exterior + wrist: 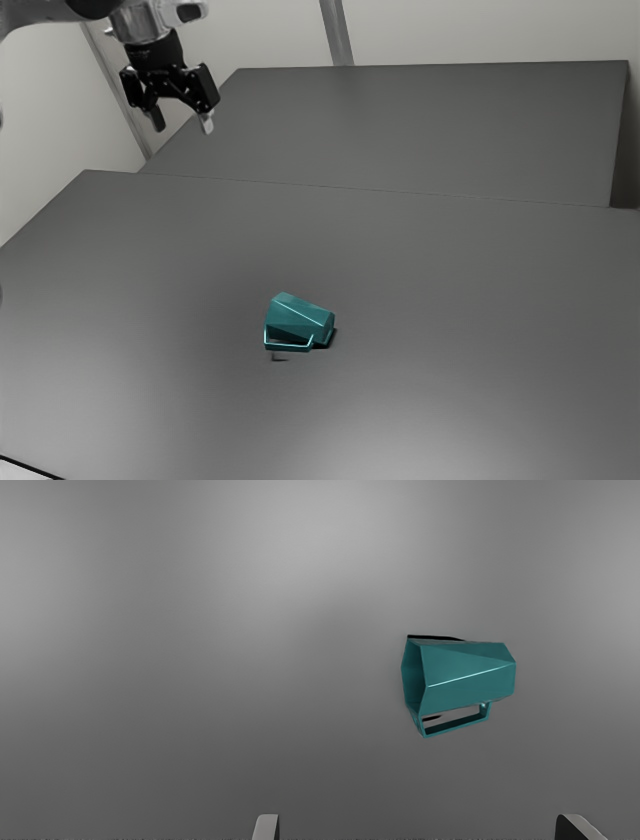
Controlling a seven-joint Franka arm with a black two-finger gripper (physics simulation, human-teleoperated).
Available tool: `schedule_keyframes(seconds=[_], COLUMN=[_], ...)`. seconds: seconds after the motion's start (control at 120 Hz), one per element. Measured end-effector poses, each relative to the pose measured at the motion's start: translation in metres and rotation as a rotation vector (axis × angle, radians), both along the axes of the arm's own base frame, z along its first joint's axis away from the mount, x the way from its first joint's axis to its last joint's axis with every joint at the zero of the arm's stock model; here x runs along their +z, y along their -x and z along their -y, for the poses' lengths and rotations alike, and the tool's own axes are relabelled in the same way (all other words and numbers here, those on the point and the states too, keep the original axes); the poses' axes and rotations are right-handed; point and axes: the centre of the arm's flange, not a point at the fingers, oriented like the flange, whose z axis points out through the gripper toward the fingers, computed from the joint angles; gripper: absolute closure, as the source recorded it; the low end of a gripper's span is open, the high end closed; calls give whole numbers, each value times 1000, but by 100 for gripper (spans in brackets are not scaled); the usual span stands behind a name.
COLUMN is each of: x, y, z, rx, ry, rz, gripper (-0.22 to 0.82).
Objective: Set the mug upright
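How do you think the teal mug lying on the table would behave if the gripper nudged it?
The mug would probably rock rather than roll freely, since its sides are flat facets with edges between them. Its handle, sticking out at one side, would likely stop a roll that way. It looks stiff, so it should keep its shape.

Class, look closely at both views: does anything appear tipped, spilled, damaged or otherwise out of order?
Yes: the teal mug lies on its side on the grey table, its open mouth facing sideways, whereas a mug normally stands on its base. No spill or damage is visible.
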Motion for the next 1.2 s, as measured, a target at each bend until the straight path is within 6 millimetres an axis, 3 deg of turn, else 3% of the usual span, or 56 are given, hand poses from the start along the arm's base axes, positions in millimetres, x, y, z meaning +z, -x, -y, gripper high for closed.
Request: schedule_keyframes(seconds=[0.142, 0.183, 0.258, 0.325, 0.442, 0.558, 0.8, 1.2], x=[-12, -44, -124, -174, -236, -298, -355, -384], y=[-6, -12, -14, -14, -9, 13, 59, 66], z=[2, -7, -56, -79, -78, -73, -65, -44], rx=[-11, 5, 93, 146, 193, 257, 188, 92], ry=[18, 40, 172, 312, 539, 737, 863, 1007], rz=[3, -50, -144, -163, -159, -161, -129, 16], gripper=[0, 0, 0, 0, 0, 0, 0, 0])
